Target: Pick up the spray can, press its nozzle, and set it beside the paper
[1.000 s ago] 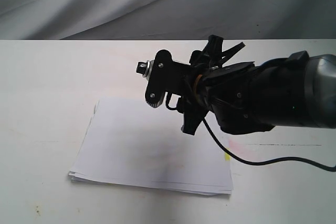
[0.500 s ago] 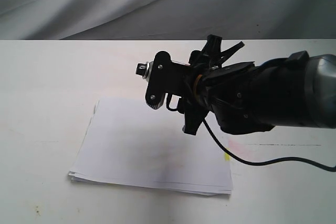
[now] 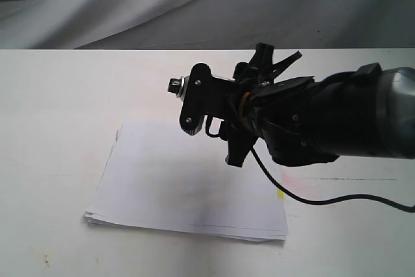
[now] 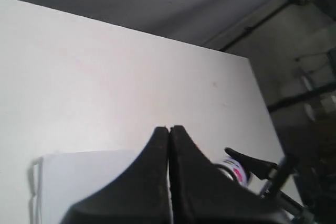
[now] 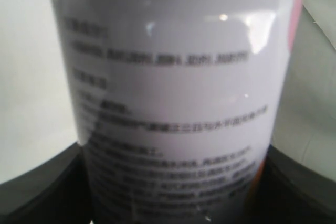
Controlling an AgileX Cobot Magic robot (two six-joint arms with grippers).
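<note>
Looking through the right wrist camera, I see the small white spray can (image 5: 173,93) filling nearly the whole view. Its printed label of dark text is too blurred to read. My right hand (image 5: 176,187) is clamped around the cylinder, with a dark finger (image 5: 42,182) pressed against each flank.

From the exterior camera, that hand hangs in the air above the thin stack of plain white rectangular paper (image 3: 168,186), over the stack's far edge and well clear of the sheets. A black finger plate hides most of the spray can there. Only the silver domed rim and the tiny black plastic nozzle (image 3: 174,85) stick out past it, pointing away from the arm, so the can lies roughly sideways rather than upright.

The paper lies flat on the white table (image 3: 52,128). A small yellow tab (image 3: 280,193) shows at the stack's edge, under the arm, and a black cable (image 3: 311,200) trails over the table just past that edge.

On the left wrist camera, my left hand (image 4: 169,132) is clenched on nothing, its two dark fingers meeting tip to tip. It hovers above the table with the paper partly beneath it. Off the paper's edge I can make out a white and pink band of the held can.
</note>
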